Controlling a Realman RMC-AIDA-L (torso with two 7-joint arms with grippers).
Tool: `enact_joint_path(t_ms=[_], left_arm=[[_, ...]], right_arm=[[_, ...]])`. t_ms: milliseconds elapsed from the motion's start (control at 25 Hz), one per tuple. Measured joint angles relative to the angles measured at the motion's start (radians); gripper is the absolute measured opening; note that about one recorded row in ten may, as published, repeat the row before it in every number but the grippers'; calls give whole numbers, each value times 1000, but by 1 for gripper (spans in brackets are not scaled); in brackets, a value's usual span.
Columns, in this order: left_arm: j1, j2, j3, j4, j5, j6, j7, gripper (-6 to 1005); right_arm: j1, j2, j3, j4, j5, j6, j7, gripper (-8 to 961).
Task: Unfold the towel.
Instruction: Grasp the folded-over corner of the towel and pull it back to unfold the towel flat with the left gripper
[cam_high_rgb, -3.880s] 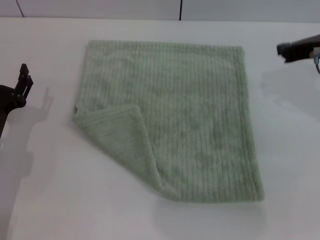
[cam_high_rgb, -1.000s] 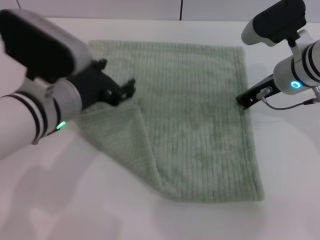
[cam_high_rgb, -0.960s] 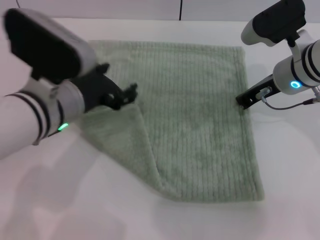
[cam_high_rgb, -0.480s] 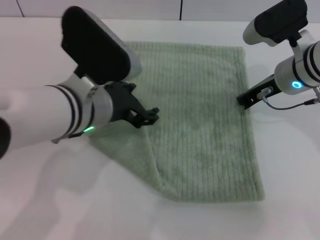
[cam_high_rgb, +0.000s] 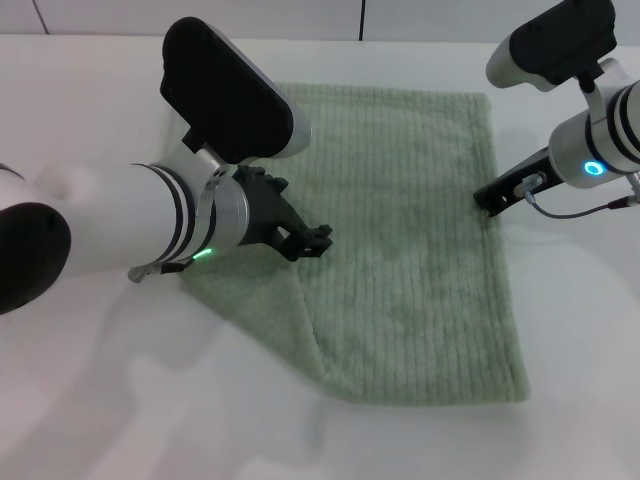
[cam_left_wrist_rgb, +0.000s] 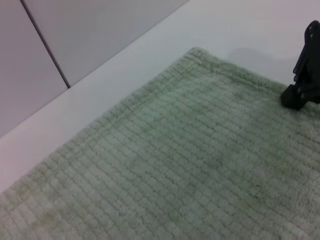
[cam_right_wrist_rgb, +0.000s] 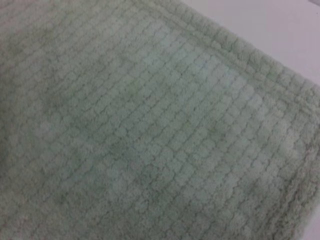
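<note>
Towel: the pale green ribbed towel (cam_high_rgb: 410, 230) lies spread on the white table (cam_high_rgb: 90, 400), with one near corner folded over onto the cloth as a triangular flap (cam_high_rgb: 265, 305). The flap lies just below and to the robot's left of the left gripper's tips.

Towel edges: in the left wrist view the hemmed far corner (cam_left_wrist_rgb: 197, 52) lies flat on the table. The right wrist view is filled by ribbed cloth (cam_right_wrist_rgb: 140, 125), its hem running along one side.

Left gripper: the left gripper (cam_high_rgb: 305, 240) is over the towel at the upper end of the fold line, black fingers pointing toward the robot's right. It is open; whether it touches the cloth cannot be told.

Right gripper: the right gripper (cam_high_rgb: 490, 198) rests at the towel's right-hand edge, well apart from the left gripper across the cloth. It also shows as a dark tip (cam_left_wrist_rgb: 302, 82) in the left wrist view. It is closed.

Table: white, with a pale wall (cam_high_rgb: 200, 15) behind it.
</note>
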Motion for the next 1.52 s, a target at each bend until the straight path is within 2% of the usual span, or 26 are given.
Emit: enact_joint_path(t_ms=[400,680,1320,1520], left_arm=[[-60,-1,-13,95,11,-4,-6,745],[-95,-1,-19,149,76,4,-46,744],[-122,-3,1,148,81,-67,-53,740],[-166,-2,19,148,79,-129,-48,718]], right_arm=[[1,0,0,0,0,-2,0,0],[1,0,1,0,0,-2,0,0],[5,0,2,0,0,-2,0,0],[5,0,2,0,0,-1,0,0]])
